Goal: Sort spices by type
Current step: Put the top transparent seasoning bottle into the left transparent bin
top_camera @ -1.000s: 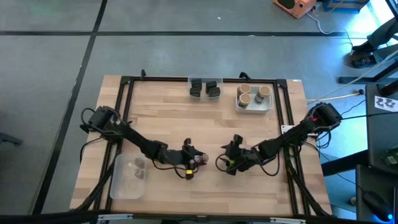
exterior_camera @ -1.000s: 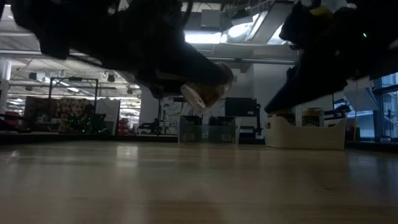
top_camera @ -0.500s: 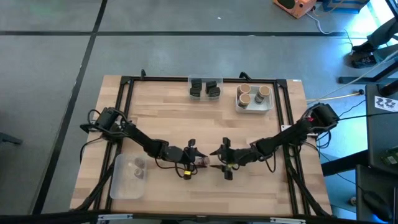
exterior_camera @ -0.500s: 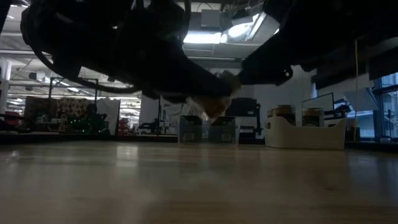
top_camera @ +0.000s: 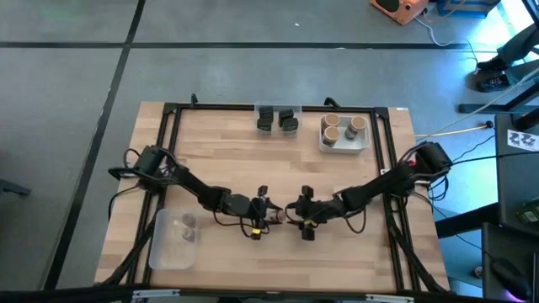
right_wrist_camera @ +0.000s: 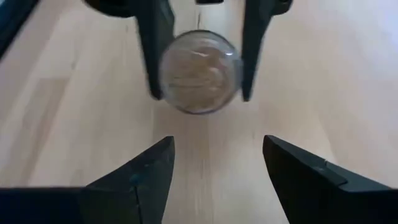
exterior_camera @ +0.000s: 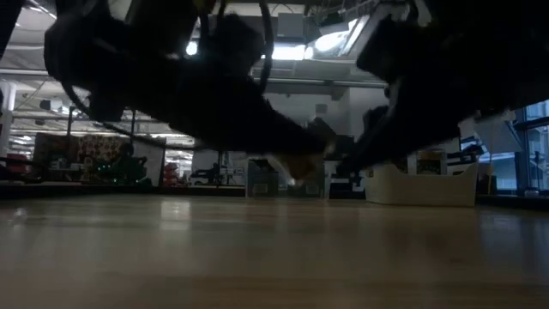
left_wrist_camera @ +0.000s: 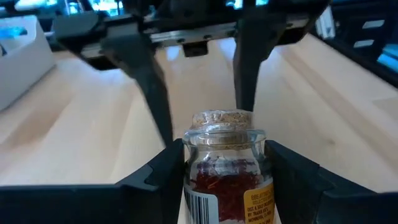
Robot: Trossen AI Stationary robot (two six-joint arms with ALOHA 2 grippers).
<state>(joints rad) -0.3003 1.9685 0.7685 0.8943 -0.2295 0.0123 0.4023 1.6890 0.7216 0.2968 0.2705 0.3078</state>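
My left gripper [top_camera: 269, 213] is shut on a tiny glass jar [left_wrist_camera: 225, 168] with a brown cork top and red threads inside, above the middle of the table's near half. The jar also shows in the low view [exterior_camera: 294, 163]. My right gripper [right_wrist_camera: 211, 165] is open and faces the jar's cork top [right_wrist_camera: 199, 71] from the table's right. Its fingers [left_wrist_camera: 245, 68] stand just beyond the top, one on each side, and touch nothing. In the high view the right gripper [top_camera: 293, 210] is close to the left one. My left gripper pinches the jar's glass body [left_wrist_camera: 194, 171] between its two fingers, one on each side. The fingers come level from the table's left and lie along the jar. The jar is lifted clear of the table, its cork top pointing toward the table's right.
A clear tray with dark boxy jars [top_camera: 278, 120] and a white tray with round tan-topped jars [top_camera: 343, 130] stand at the far edge. A shallow clear tray with tiny jars [top_camera: 177, 231] lies at the near left. A black frame [top_camera: 168, 126] borders the table.
My right gripper has moved toward the table's left, up to the jar's top. My left gripper has moved a little toward the table's right with the jar, which sits lower in the low view than before.
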